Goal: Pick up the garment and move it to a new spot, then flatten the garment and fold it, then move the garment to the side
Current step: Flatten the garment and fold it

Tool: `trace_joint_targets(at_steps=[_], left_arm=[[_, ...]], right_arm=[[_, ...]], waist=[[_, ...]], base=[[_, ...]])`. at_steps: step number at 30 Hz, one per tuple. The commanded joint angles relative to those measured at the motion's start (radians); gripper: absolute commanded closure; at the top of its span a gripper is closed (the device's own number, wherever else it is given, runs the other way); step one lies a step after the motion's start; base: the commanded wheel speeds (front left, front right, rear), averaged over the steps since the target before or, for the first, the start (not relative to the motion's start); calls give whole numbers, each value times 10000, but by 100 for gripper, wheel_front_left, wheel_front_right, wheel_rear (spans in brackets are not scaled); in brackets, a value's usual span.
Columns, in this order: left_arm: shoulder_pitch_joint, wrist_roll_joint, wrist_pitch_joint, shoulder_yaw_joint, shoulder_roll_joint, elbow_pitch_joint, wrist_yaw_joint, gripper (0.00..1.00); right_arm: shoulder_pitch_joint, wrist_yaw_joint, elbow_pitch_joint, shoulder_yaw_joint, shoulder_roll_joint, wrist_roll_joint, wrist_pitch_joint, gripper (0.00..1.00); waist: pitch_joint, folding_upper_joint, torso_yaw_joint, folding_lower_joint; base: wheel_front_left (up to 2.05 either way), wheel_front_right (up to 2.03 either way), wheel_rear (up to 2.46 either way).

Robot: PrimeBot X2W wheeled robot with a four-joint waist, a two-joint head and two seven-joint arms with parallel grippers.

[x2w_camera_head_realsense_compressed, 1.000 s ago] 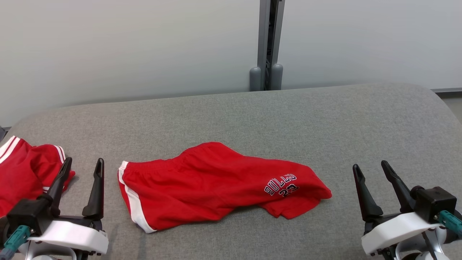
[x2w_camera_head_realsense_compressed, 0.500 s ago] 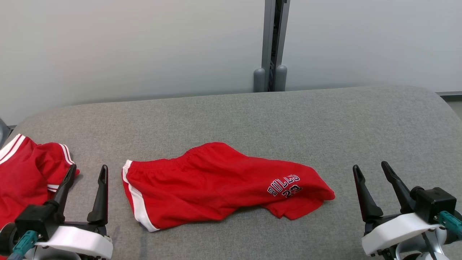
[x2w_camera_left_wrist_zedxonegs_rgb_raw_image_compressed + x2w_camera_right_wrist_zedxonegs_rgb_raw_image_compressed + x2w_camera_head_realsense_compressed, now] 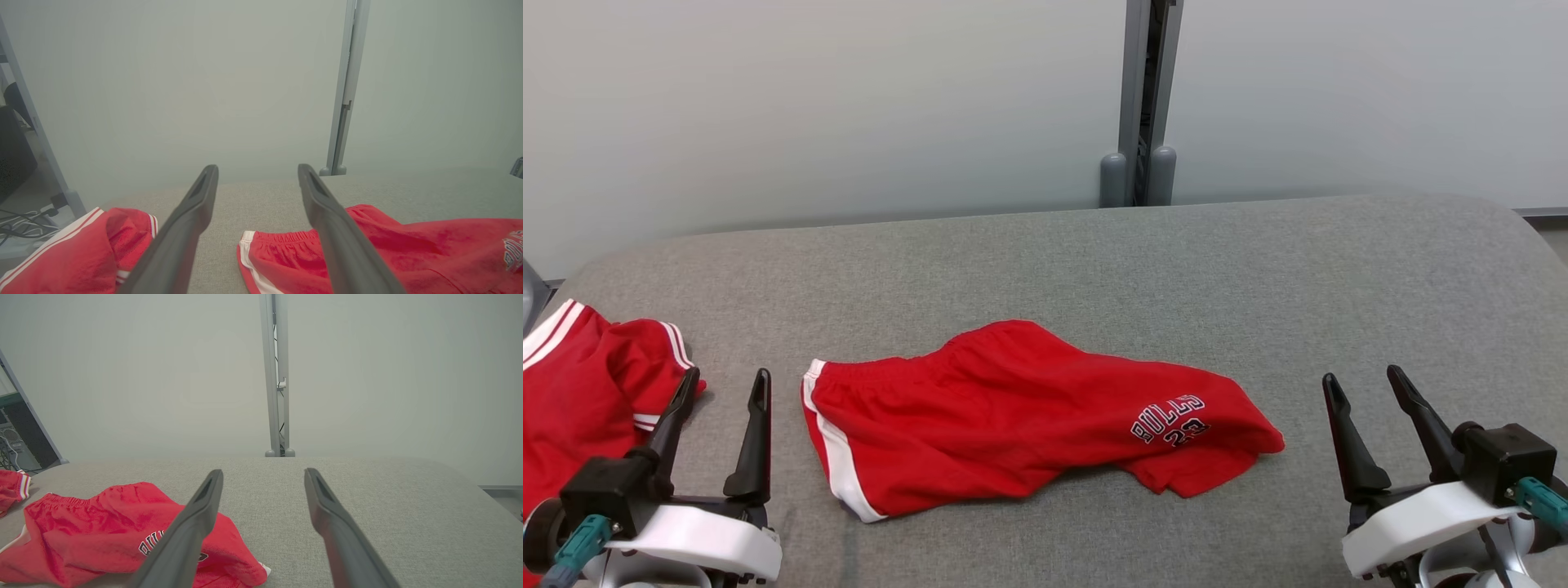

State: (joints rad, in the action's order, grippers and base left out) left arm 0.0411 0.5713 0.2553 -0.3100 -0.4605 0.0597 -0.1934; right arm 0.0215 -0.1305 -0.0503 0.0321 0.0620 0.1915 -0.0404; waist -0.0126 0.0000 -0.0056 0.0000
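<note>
A big grey tabletop [image 3: 1094, 261] runs in front of a pale wall [image 3: 809, 106] with a thin grey post [image 3: 1147, 98] in it. The red shorts [image 3: 980, 416] lie rumpled in the middle of the tabletop. Their waist with the white stripe points to the robot's left. A second red garment [image 3: 580, 384] with white stripes sits at the far left edge.

The left claw [image 3: 727, 374] is between the two red things, fingers wide apart and holding nothing. The right claw [image 3: 1361, 374] is well to the right of the shorts, also spread apart and empty.

The left wrist view adds some dark cables [image 3: 20, 222] on the floor past the tabletop's end. The right wrist view adds what may be a computer box [image 3: 12, 445], but it is at the very edge and hard to tell.

From the head view, the print [image 3: 1168, 418] on the shorts reads "BULLS" with "23", right way up but slightly tilted. In the right wrist view a finger [image 3: 192, 526] covers part of those letters.
</note>
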Motion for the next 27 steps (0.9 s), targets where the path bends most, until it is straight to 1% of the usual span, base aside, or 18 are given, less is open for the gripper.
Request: trace_joint_targets(at_steps=[1, 5, 9, 13, 19, 24, 27], left_arm=[[117, 40, -29, 14, -43, -5, 13, 0], [193, 55, -38, 8, -69, -44, 34, 0], [374, 28, -50, -17, -90, -74, 51, 0], [578, -27, -65, -105, -26, -69, 106, 0], [1100, -123, -71, -357, 168, 59, 292, 0], [1602, -175, -8, -550, 485, 309, 498, 0], [1826, -213, 35, -600, 683, 532, 633, 0]], right_arm=[[-4, -5, -22, -58, 32, 16, -25, 0], [60, -5, 76, 68, 114, -31, 2, 0], [257, -5, 255, 731, 273, 6, 187, 0], [572, -5, 316, 1928, 487, 69, 464, 0], [1241, -5, 53, 4113, 957, 424, 1001, 0], [2018, -3, -463, 5733, 1472, 803, 1466, 0], [2458, -3, -904, 6495, 1729, 993, 1614, 0]], waist=[[5, 0, 19, 0], [56, 0, 185, 0], [184, 0, 482, 0], [374, 0, 906, 0], [810, 0, 1662, 0], [1318, 0, 2199, 0], [1556, 0, 2431, 0]], base=[[0, 0, 0], [0, 0, 0], [0, 0, 0], [0, 0, 0], [0, 0, 0], [0, 0, 0], [0, 0, 0]])
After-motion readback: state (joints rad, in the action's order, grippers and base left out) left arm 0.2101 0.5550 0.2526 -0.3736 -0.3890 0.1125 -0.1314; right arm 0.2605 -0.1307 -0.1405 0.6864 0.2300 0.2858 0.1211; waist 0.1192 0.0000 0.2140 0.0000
